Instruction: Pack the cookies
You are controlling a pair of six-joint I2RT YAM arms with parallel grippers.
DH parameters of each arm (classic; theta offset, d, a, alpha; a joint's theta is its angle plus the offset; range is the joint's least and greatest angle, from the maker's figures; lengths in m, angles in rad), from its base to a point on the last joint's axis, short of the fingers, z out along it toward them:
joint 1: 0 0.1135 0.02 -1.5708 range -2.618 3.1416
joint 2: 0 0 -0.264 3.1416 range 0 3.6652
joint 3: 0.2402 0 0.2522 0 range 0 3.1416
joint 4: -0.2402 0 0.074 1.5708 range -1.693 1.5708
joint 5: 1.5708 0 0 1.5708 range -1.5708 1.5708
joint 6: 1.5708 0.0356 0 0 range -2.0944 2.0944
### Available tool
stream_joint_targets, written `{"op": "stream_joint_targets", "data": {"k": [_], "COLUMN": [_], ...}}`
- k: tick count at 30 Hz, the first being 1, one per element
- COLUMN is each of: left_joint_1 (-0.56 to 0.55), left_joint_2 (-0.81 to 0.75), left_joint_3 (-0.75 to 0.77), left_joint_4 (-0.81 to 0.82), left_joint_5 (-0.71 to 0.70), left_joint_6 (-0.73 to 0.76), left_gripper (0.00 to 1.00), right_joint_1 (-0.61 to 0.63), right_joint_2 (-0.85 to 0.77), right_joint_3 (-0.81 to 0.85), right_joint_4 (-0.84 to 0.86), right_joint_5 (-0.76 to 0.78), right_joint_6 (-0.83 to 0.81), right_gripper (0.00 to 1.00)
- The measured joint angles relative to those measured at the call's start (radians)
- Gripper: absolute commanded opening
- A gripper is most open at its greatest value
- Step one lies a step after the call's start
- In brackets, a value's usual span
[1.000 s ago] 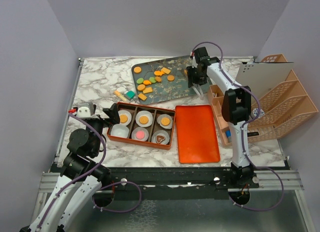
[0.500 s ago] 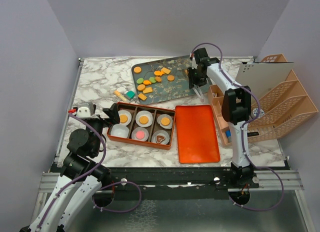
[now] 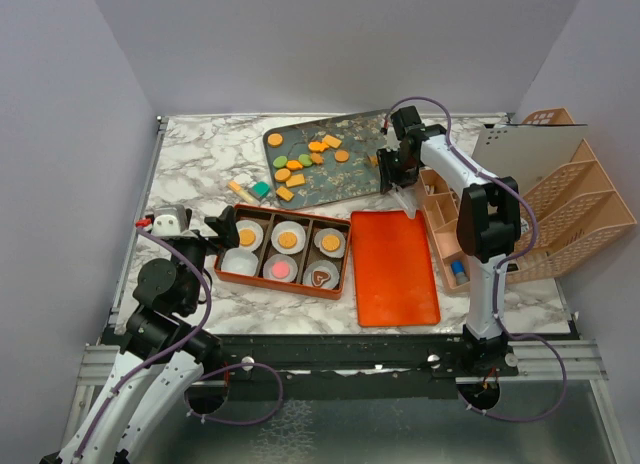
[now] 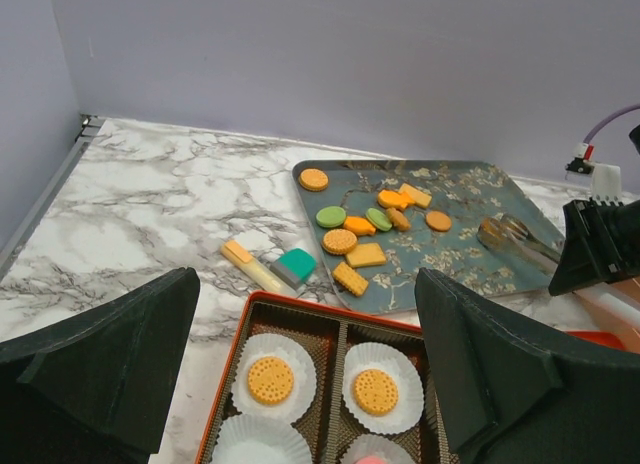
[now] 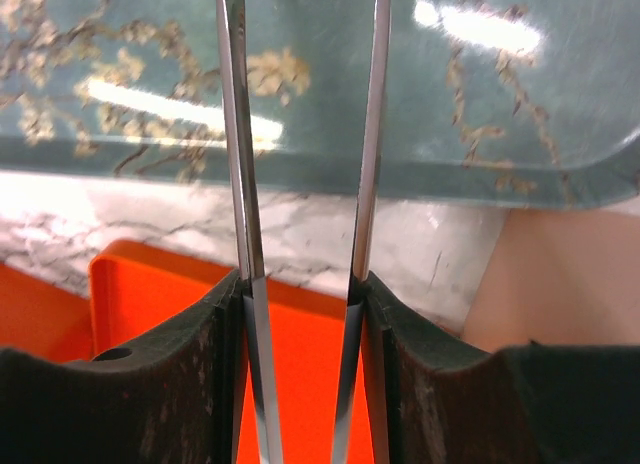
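Lying on the left half of the patterned tray [image 3: 350, 184], the loose cookies [image 3: 300, 162] are seen. At the tray's right edge, metal tongs [image 5: 238, 164] are clamped between the right gripper's [image 5: 303, 294] fingers. Well to the near-left of the tray, the left gripper [image 4: 307, 279] is held with its fingers wide apart.

Marble tabletop [image 3: 200, 164]: teal floral tray [image 3: 352, 184] at rear, metal tongs [image 4: 508, 234] over its right end, teal block [image 3: 260, 189] and yellow block [image 3: 241, 193] just off its near left corner, brown three-cell box [image 3: 348, 256] lined with paper cups [image 3: 238, 262], orange lid [image 3: 394, 266] beside it, peach rack [image 3: 575, 219] far right.
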Motion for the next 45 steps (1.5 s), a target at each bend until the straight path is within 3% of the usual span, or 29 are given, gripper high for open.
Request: {"op": "stream_joint_targets", "data": {"k": [9, 19, 45], "left_joint_1": [0.0, 0.0, 0.008], "left_joint_2": [-0.003, -0.004, -0.004], "left_joint_3": [0.0, 0.0, 0.0], "left_joint_4": [0.001, 0.001, 0.001], "left_joint_5": [0.0, 0.0, -0.001], "left_joint_6": [0.0, 0.0, 0.0], "left_gripper": [0.99, 0.99, 0.99], "right_joint_1": [0.056, 0.139, 0.557], "right_joint_2": [-0.147, -0.182, -0.305], "right_joint_3": [-0.101, -0.124, -0.187], "right_joint_4": [0.029, 0.042, 0.045], "right_joint_5": [-0.036, -0.048, -0.113], "right_joint_6": [0.002, 0.01, 0.008], "right_gripper": [0.16, 0.16, 0.16]}}
